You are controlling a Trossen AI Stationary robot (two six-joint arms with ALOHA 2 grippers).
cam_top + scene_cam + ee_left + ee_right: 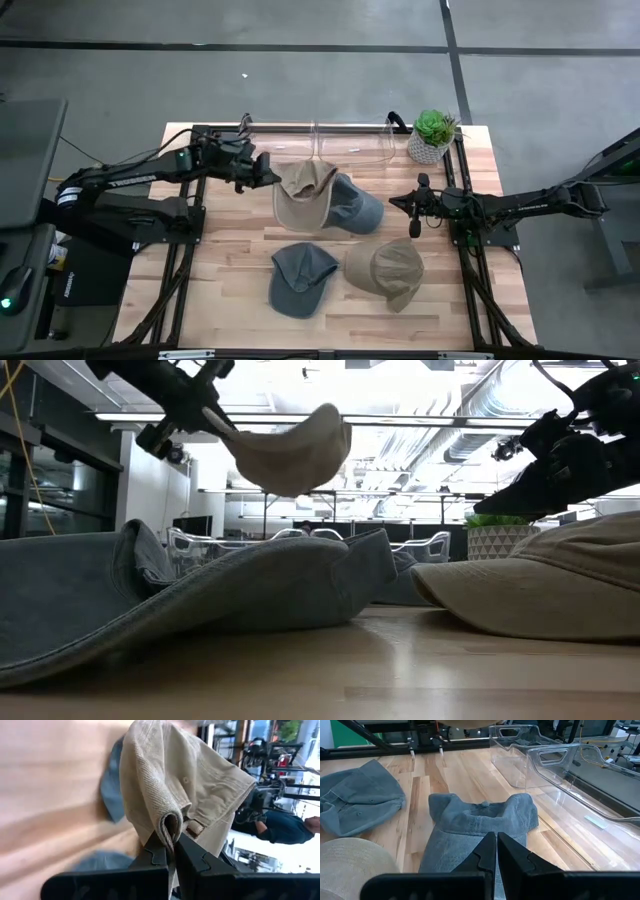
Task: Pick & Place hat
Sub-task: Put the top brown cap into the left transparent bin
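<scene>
Left end effector [268, 172] is clamped on a fold of the tan hat [305, 193], pinching it right at the back edge near the strap. In the left wrist view the fingers [155, 856] are squeezed together with the fabric bunched between them. From the low view the hat [292, 452] hangs clear of the tabletop [230, 260], well above the hats lying there, so it's airborne and dangling from that one pinch. I'd guess an edge grip was the easy option on something this floppy.

Right end effector [414, 226] hovers over on its own side with fingers together, holding nothing. Its wrist view looks at a slant across the table at a blue hat [480, 825], which in the high view sits partly under the tan one [358, 207].

Two more hats lie nearer the front: another blue one [300, 278] and an olive one [385, 270], just beside each other.

Containers: there are clear plastic bins [350, 145] along the far edge of the tabletop, next to a small potted plant [433, 135]. In the right wrist view the bins [555, 765] look empty, at least the parts I can see. My read is that's where the hat is headed, so I'm mid-carry with the drop-off yet to come.
</scene>
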